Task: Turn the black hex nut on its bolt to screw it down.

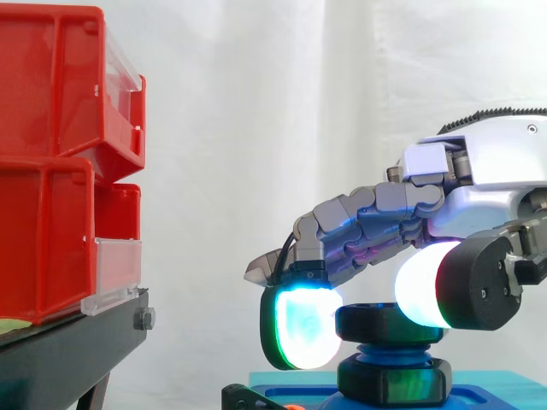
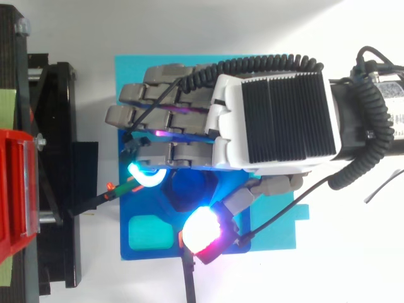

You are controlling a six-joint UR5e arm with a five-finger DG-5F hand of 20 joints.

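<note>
A blue threaded bolt stands upright on a blue plate that lies on a cyan mat. The black hex nut sits at the bolt's top, above a second black hex piece at its foot. From above, the bolt's blue end shows between the pads. My hand reaches in from the right, palm down, over the bolt. Its fingers are curled. A green-cyan fingertip is by the nut's left side and the white thumb pad is by its right side, but the nut is not pinched.
Red bins are stacked on a black stand to the left, a short gap from the fingertips. A teal recess lies in the plate beside the bolt. A small black clamp sits at the plate's left edge.
</note>
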